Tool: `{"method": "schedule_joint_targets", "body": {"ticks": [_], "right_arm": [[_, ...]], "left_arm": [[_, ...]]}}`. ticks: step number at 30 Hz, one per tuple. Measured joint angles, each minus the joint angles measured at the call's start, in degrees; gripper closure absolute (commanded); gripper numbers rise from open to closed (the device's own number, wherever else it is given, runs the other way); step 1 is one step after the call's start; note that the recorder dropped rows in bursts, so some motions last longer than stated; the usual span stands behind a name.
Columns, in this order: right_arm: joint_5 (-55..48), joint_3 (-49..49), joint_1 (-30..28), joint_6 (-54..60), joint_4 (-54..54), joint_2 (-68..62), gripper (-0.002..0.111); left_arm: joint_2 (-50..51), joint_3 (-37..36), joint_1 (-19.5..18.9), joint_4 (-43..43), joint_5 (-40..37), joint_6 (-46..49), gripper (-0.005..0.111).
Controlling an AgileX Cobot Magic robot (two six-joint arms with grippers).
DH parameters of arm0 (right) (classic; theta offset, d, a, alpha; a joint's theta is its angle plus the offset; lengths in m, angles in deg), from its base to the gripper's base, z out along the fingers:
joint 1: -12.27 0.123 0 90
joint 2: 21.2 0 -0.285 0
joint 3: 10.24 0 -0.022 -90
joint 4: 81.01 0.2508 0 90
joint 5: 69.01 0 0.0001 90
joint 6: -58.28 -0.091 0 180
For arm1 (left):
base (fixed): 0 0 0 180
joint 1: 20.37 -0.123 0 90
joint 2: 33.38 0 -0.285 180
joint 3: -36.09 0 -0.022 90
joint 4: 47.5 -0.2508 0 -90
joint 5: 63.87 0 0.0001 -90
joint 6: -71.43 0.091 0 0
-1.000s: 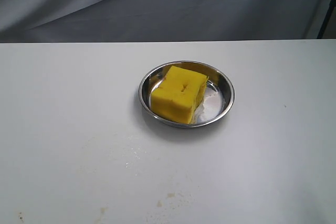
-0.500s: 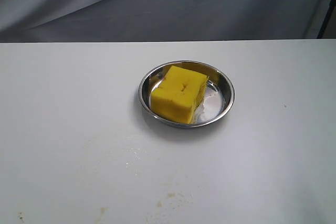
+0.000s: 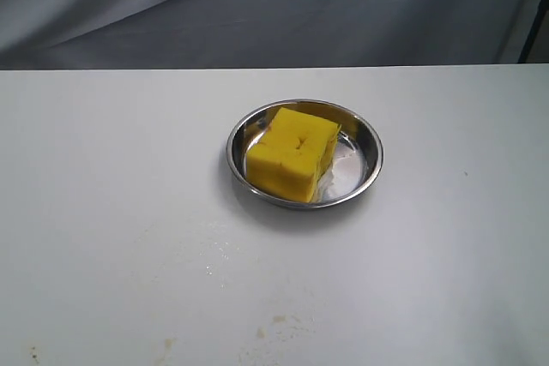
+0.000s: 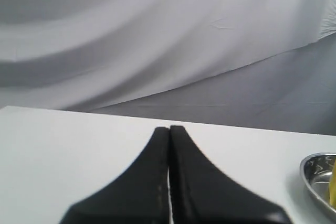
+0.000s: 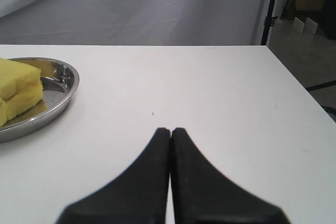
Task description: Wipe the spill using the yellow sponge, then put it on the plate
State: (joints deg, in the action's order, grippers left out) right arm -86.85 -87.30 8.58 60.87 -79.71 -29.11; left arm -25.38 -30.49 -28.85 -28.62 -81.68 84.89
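As the yellow sponge sits nine o'clock in the plate, the right pincer, clenched like the left pincer, looks nearer.

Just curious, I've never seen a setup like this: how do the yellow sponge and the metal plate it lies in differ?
The yellow sponge is matte and bright yellow, while the plate is shiny silver metal with a reflective base. The sponge is a thick, square-edged block, and the plate is round and shallow. The sponge rises above the plate's rim and covers only part of it, leaving bare base on the exterior view's right. Both sit together on the white table, untouched.
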Motion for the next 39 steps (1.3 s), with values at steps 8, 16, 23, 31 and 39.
{"method": "schedule_joint_targets", "body": {"ticks": [8,16,23,31,39], "right_arm": [[0.0,0.0,0.0,0.0,0.0,0.0,0.108],[0.0,0.0,0.0,0.0,0.0,0.0,0.108],[0.0,0.0,0.0,0.0,0.0,0.0,0.108],[0.0,0.0,0.0,0.0,0.0,0.0,0.108],[0.0,0.0,0.0,0.0,0.0,0.0,0.108]], "left_arm": [[0.0,-10.04,0.0,1.3,10.02,-4.53,0.107],[0.0,-10.37,0.0,-3.59,9.2,-4.33,0.107],[0.0,-10.37,0.0,-5.15,6.14,-4.33,0.107],[0.0,-10.37,0.0,-5.61,3.66,-4.33,0.107],[0.0,-10.37,0.0,-5.76,2.39,-4.33,0.107]]}}
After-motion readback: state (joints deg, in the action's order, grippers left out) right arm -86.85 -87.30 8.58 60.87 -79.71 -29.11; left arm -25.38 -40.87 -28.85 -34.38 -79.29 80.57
